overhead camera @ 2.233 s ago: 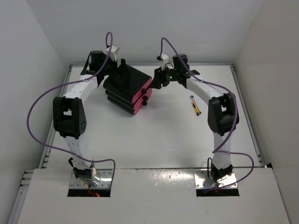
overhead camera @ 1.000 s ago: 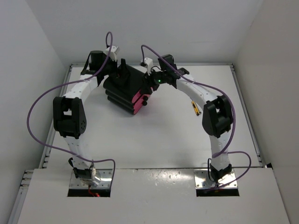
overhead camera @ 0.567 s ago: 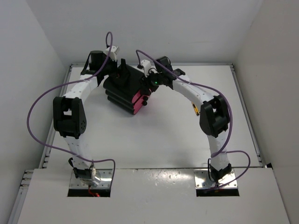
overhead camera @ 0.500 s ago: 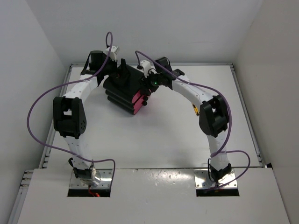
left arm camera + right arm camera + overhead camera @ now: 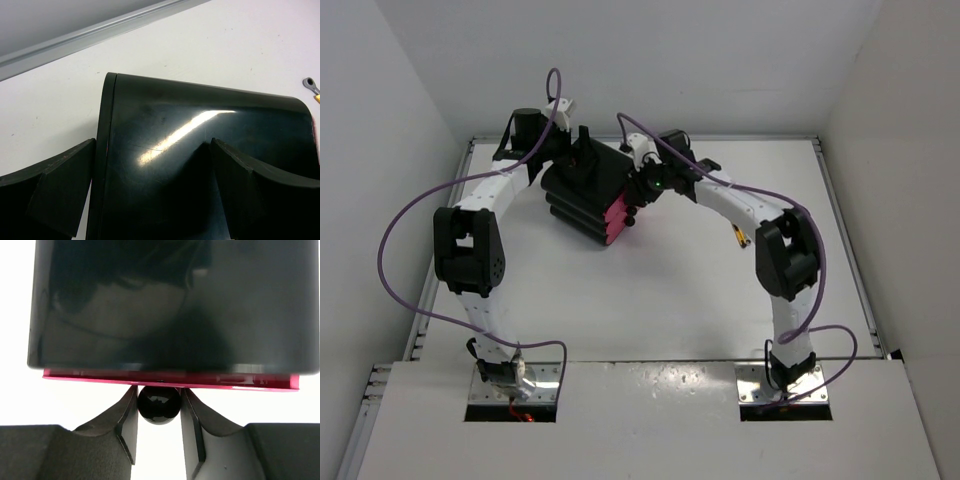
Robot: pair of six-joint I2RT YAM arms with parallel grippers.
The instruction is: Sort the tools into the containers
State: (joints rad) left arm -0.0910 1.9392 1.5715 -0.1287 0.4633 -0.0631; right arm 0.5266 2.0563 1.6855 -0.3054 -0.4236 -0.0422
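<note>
Right wrist: right hand (image 5: 158, 394) around black knob (image 5: 159, 406)

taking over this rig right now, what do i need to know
Left gripper: open, straddling the back edge of the cabinet.
Right gripper: shut on the knob of the top drawer.
Things: one yellow-handled tool lies on the table, right of the cabinet. No other tools in view.
Done: knob grasped; drawer not yet pulled out.
Left: open the drawer, put the tool in.
</note>
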